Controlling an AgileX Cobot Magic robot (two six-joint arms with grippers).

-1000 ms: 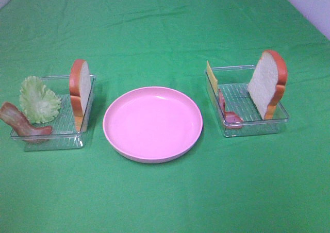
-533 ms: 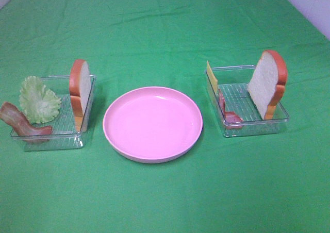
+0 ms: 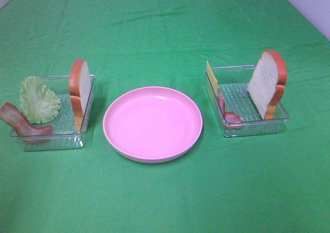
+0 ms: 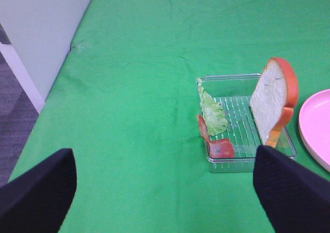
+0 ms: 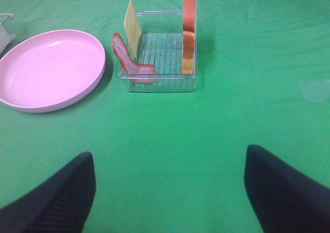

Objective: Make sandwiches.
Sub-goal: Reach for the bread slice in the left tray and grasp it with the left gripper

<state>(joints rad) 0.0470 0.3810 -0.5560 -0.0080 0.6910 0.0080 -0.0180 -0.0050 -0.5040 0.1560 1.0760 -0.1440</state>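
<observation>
Nothing is built yet, so I'd call this the very start.

Going from the left: the left gripper [image 4: 164, 163] hangs wide open with nothing in it, back from the left tray [image 3: 51, 79]. In that tray the bacon strip [image 3: 20, 123] droops over the outer wall, the lettuce leaf [image 3: 38, 100] stands next to it, and a bread slice [image 3: 80, 91] stands on edge against the plate-side wall.

The pink plate [image 3: 152, 123] sits bare in the middle, between the two trays.

The right tray [image 3: 258, 128] has the cheese slice [image 3: 211, 77] upright at its plate-side wall, a second bacon strip [image 3: 229, 114] just beside the cheese, and another bread slice [image 3: 268, 83] leaning at the far side. The right gripper [image 5: 169, 158] is spread wide and empty too, well short of its tray.

My guess is bread goes down first. I'd come at a slice from above and pinch across its two flat faces, near the top crust. Lift it straight up so it clears the tray wall, then lay it flat mid-plate. The trays look light, so dragging sideways could shove one along. The slice on the left sits tight to the wall, so I'd watch the finger on that side.

The surface is a green cloth [image 3: 165, 27] with soft creases, so things may not sit perfectly level. There's a pale wall [image 3: 309, 6] off the far right corner. The left wrist view shows a pale panel [image 4: 46, 32] and grey floor [image 4: 13, 94] past the table edge.
</observation>
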